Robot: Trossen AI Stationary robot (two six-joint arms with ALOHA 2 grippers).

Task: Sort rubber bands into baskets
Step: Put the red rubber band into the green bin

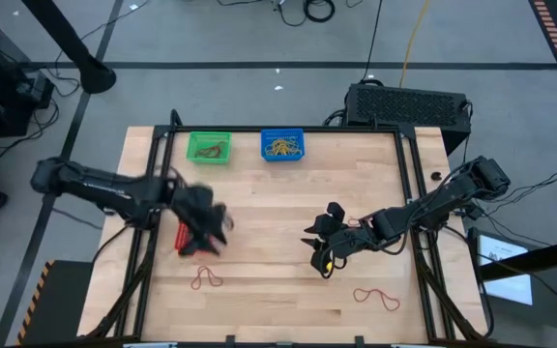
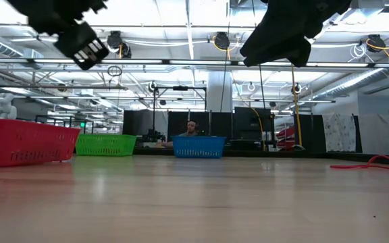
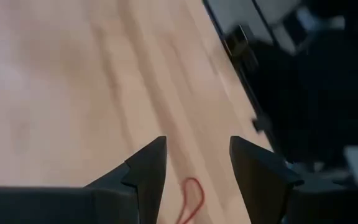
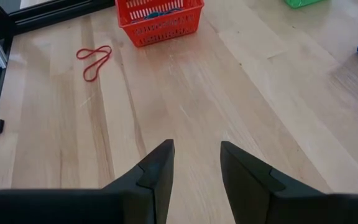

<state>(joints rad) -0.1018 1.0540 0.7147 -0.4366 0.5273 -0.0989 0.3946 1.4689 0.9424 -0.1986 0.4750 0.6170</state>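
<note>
Three red rubber bands lie loose on the bench (image 1: 278, 290): one (image 1: 206, 280) just below the left hand (image 1: 206, 227), whose fingers stand apart and empty over the red basket (image 1: 184, 239). Another band (image 1: 376, 298) lies below and to the right of the right hand (image 1: 322, 246), likewise apart and empty, so each arm has its own nearer band.

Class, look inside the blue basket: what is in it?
The blue basket holds a heap of yellow-tan rubber bands. Whatever lies beneath that heap is covered.
</note>
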